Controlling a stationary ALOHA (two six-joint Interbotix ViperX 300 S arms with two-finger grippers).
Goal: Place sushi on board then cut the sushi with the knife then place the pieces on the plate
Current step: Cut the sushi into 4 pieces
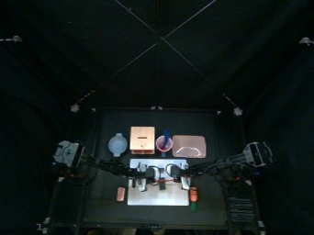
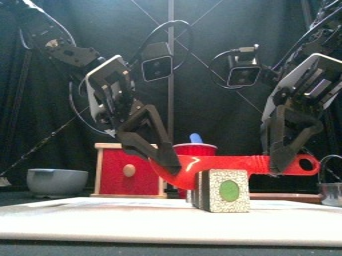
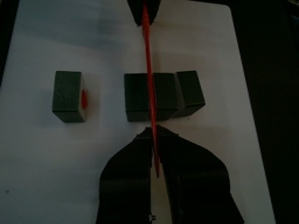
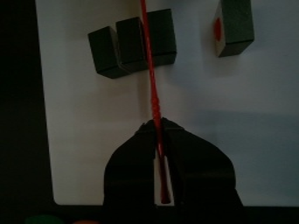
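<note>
A white cutting board [image 1: 160, 195] lies at the table's front. On it are four dark green sushi blocks: three stand together [image 3: 162, 94] and one [image 3: 70, 94] lies apart. The nearest block [image 2: 225, 190] shows its green centre in the front view. A red toy knife [image 2: 238, 161] is held level, and its blade [image 3: 147, 61] is down between two of the blocks that stand together. My left gripper [image 2: 167, 166] is shut on one end of the knife. My right gripper [image 2: 283, 160] is shut on the other end.
Behind the board stand a blue-grey bowl [image 1: 117, 142], a wooden box with a red drawer front [image 2: 127, 166], a red cup [image 2: 197, 150] holding a blue knife [image 2: 197, 137], and the pink tray [image 1: 190, 145]. Small toy foods lie at the board's left [image 1: 120, 195] and right [image 1: 194, 195].
</note>
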